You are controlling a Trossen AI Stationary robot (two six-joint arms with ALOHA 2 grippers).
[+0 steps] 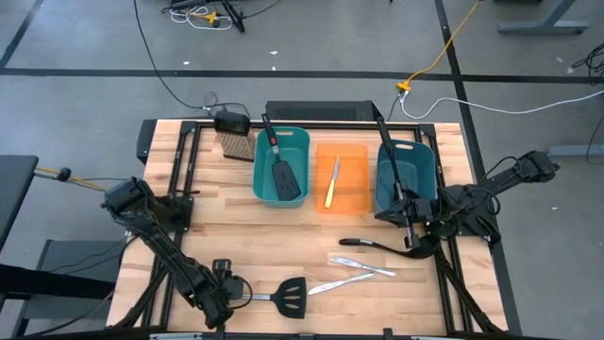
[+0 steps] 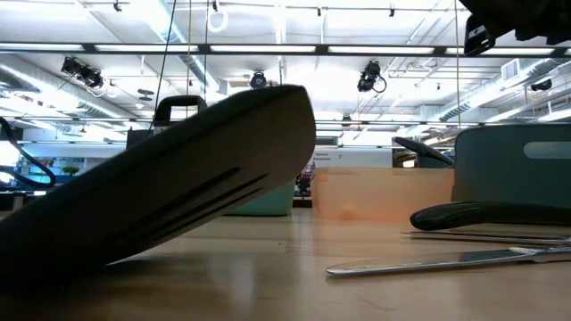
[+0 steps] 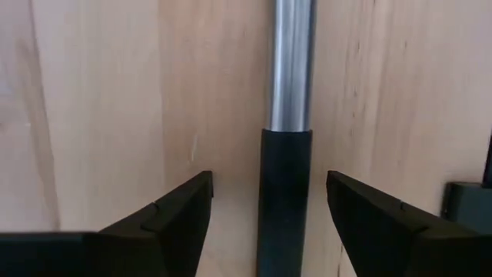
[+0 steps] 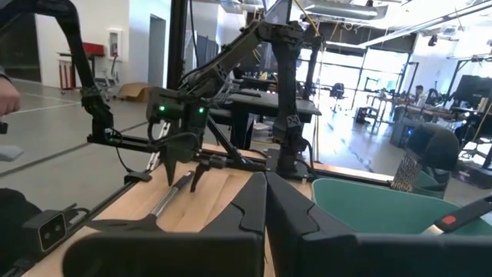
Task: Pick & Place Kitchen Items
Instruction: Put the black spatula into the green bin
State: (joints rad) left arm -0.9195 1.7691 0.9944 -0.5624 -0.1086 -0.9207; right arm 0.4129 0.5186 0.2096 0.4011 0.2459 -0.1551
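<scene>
With its fingers spread wide either side of the steel handle (image 3: 290,61), the left gripper (image 1: 229,289) grips nothing; the steel-handled spatula (image 1: 283,297) lies on the table (image 1: 189,227) at 6 o'clock, straddled presumably for a pickup. Right gripper (image 1: 408,219) waits pinched shut and empty at 3 o'clock. A white sign in the background seems to read "Equipment".
</scene>
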